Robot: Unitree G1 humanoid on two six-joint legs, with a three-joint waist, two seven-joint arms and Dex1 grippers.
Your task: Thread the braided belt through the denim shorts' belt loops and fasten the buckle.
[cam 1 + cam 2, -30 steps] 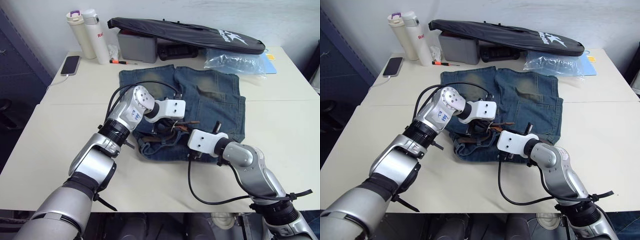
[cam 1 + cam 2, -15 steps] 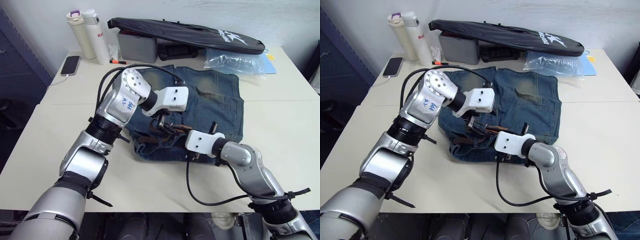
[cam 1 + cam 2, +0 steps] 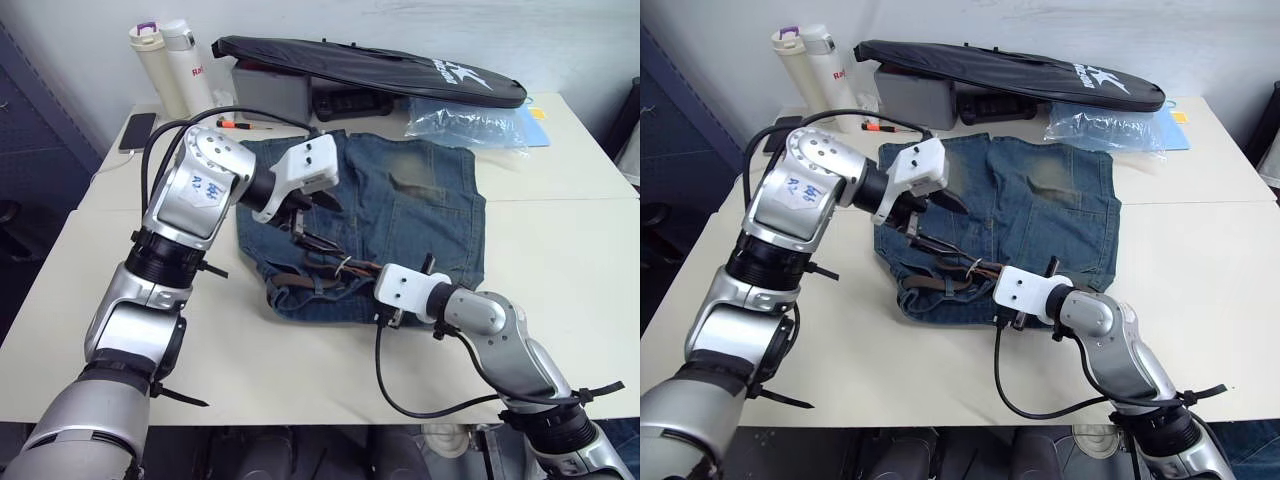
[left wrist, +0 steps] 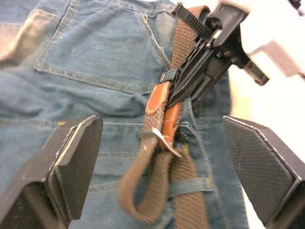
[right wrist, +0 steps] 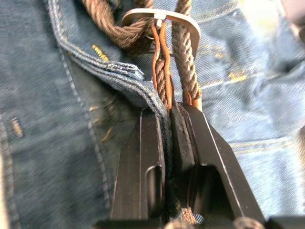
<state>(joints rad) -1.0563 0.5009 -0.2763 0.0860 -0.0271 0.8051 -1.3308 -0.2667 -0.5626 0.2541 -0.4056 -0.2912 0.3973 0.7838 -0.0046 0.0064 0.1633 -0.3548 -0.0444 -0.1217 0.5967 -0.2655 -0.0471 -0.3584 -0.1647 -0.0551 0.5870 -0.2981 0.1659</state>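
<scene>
Buckle fastening in hand: braided belt lies along waistband of denim shorts on bench. Right hand clamped on belt beside buckle. Left hand raised, fingers apart, nothing held. Next, judged: free end to be regripped, fed through frame.

The right end effector hides the braided belt (below the buckle).

- A cream table carries everything.
- The denim shorts lie flat mid-table.
- Along the far edge: two bottles, a phone, a long black bag apparently resting on a grey box, and a clear plastic bag.
</scene>
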